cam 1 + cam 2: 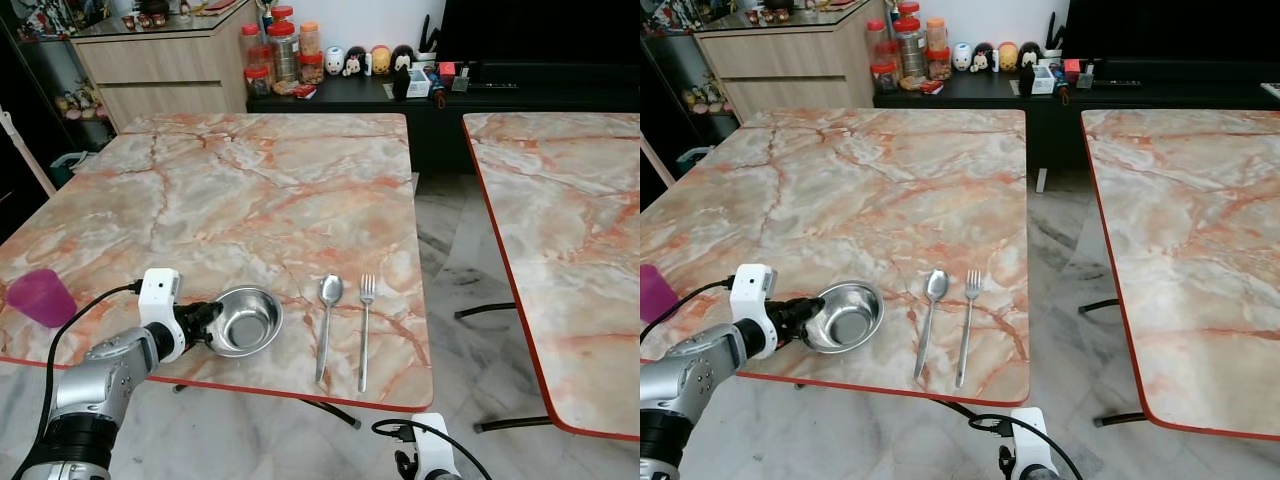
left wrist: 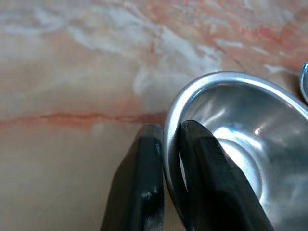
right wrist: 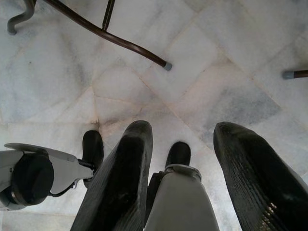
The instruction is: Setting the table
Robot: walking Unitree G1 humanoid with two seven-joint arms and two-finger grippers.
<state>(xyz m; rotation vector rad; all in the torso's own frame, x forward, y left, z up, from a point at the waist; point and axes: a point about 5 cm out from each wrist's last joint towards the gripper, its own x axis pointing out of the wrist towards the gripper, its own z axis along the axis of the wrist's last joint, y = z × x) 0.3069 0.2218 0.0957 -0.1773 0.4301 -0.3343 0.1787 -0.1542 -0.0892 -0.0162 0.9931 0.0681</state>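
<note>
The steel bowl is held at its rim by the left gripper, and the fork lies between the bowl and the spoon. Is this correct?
Not quite. The left gripper does hold the steel bowl at its rim, but the left eye view shows the spoon between the bowl and the fork: the fork lies farthest from the bowl.

Second marble table [image 1: 560, 230] stands right; red-lidded jars [image 1: 283, 50] and 4 figurines [image 1: 368, 60] crowd a black sideboard [image 1: 350, 95].

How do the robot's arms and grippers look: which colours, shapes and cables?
The left arm is silver metal with a ribbed black band low down, a white boxy wrist camera and a black cable looping along it. The left gripper has two long, rounded black fingers. The right gripper has similar glossy black fingers; a black cable curls by its white wrist.
</note>
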